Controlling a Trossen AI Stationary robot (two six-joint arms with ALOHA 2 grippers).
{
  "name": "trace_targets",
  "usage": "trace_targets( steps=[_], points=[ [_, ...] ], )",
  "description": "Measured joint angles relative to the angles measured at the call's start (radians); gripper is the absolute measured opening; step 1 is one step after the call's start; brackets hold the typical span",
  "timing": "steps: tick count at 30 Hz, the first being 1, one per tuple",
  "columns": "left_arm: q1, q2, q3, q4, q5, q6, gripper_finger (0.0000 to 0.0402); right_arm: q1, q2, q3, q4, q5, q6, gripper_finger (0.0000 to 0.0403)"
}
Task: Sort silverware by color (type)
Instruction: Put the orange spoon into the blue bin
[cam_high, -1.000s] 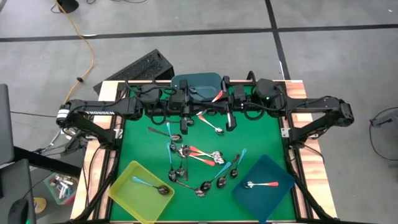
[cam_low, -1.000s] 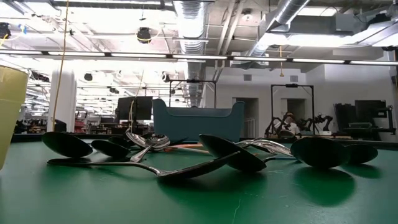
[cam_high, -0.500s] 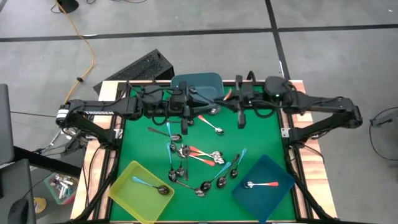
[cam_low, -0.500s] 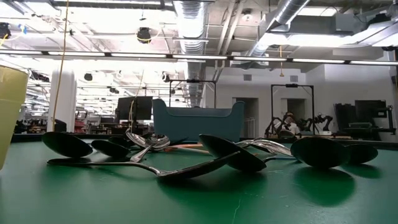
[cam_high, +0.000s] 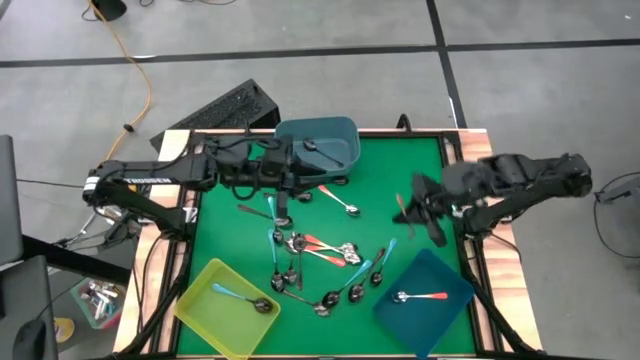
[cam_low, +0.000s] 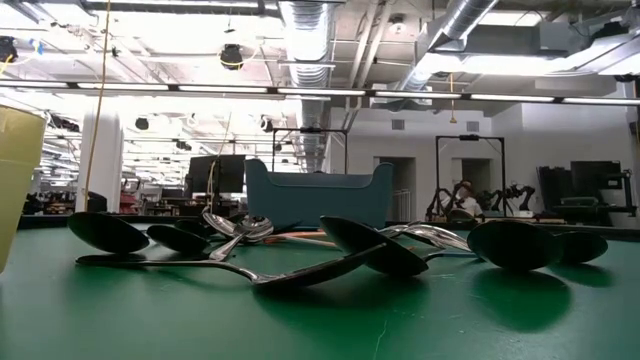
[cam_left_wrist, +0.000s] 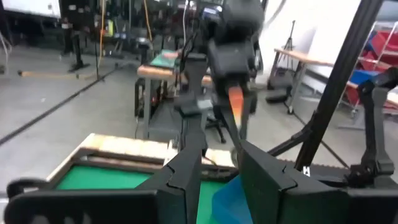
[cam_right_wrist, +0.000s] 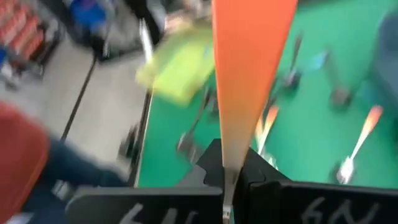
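Observation:
Several spoons (cam_high: 310, 258) with teal, orange or dark handles lie in a loose pile on the green mat (cam_high: 420, 170); the low view shows them (cam_low: 360, 250) resting on their bowls. My right gripper (cam_high: 412, 208) hangs over the mat's right side, tipped down and shut on an orange-handled spoon (cam_right_wrist: 249, 62). My left gripper (cam_left_wrist: 221, 180) stands level by the grey-blue bin (cam_high: 318, 145), open and with nothing between its fingers. Its wrist view shows the right arm with the orange spoon (cam_left_wrist: 236, 106) farther off. My right gripper pinches the spoon's orange handle (cam_right_wrist: 231, 163) between its two fingers. In the right wrist view the handle stands out long from the fingers. The spoon is lifted clear of the mat. Its bowl is hidden.
A yellow bin (cam_high: 228, 305) at the near left holds a teal-handled spoon. A dark blue bin (cam_high: 425, 298) at the near right holds an orange-handled spoon. The grey-blue bin at the far edge holds a dark spoon. A black box (cam_high: 225, 108) lies beyond the table.
My right gripper has drawn away from my left gripper at the far bin, toward the table's right and near edges. It has tipped down and rolled on the way. The orange-handled spoon has gone with it, away from my left gripper.

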Motion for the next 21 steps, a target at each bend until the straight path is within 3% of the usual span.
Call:
trace_targets(
  steps=[9, 15, 21],
  points=[
    [0.001, -0.044, 0.000, -0.001, -0.019, 0.025, 0.0082, 0.324, 0.120, 0.001, -0.142, 0.087, 0.169, 0.0012],
    [0.001, -0.044, 0.000, -0.003, -0.018, 0.005, 0.0082, 0.464, 0.265, 0.001, -0.293, 0.087, 0.261, 0.0012],
    [0.001, -0.043, 0.000, -0.002, -0.018, 0.005, 0.0081, 0.550, 0.412, 0.001, -0.318, 0.069, 0.240, 0.0013]
  ],
)
